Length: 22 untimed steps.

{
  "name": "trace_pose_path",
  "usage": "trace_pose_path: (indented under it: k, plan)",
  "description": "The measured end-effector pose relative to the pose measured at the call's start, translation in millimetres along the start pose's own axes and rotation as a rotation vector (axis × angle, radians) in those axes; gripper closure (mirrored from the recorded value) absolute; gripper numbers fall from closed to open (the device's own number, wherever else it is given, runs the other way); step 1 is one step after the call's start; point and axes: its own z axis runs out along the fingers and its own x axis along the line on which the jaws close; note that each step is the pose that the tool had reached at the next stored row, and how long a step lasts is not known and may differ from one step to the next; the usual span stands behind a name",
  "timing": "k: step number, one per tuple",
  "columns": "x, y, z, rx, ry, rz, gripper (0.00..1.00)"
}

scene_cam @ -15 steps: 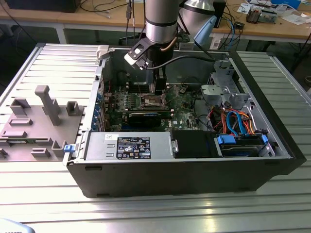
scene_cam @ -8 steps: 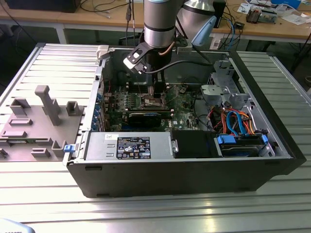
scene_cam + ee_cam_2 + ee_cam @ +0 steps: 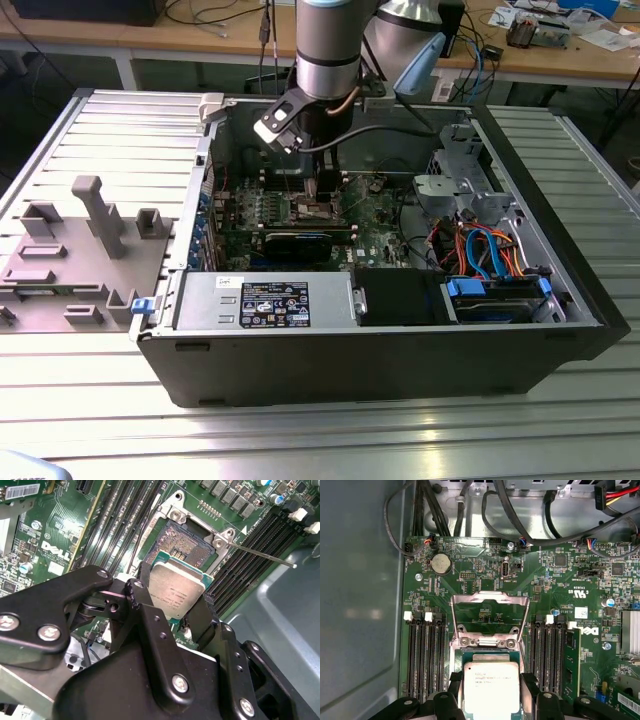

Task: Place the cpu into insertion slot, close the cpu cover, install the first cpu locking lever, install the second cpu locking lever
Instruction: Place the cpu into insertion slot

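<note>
Grasping the cpu (image 3: pixel 176 587) by 2 opposite edges, the gripper (image 3: pixel 175 594) has its jaws clenched on the chip, with 1 black finger (image 3: pixel 202 615) on each side; silvery top of the chip faces the wrist cameras, green rim visible at 1 edge. In the second wrist view the cpu sits over the near part of the insertion slot (image 3: pixel 187 542); the dark pin field of the far part is bare; cannot tell whether chip and slot touch. The cpu cover (image 3: pixel 490 597) is swung up in the first wrist view, its hinge edge just beyond the chip, green board visible through its open middle. 1 locking lever (image 3: pixel 262 555), a thin metal rod, slants out from a corner of the slot across the black memory slots (image 3: pixel 425 655); memory slots run along both sides of the slot. A coin battery (image 3: pixel 440 564) lies on the motherboard (image 3: pixel 560 595) beyond the cover. In the exterior view the arm (image 3: pixel 328 50) reaches down into the computer case (image 3: pixel 400 350), which lies with its side off on a slatted metal table (image 3: pixel 300 430); power supply (image 3: pixel 265 300) against the near wall; coloured cables (image 3: pixel 480 250) toward the exterior view's right; grey fixture block (image 3: pixel 100 215) on the table at the exterior view's left of the case.
</note>
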Motion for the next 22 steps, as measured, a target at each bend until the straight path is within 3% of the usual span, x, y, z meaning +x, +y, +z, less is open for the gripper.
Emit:
trace_pose_path:
  k: [22]
  plan:
    - [0.5, -3.5, 6.5, 0.0001, 0.0, 0.0, 0.45]
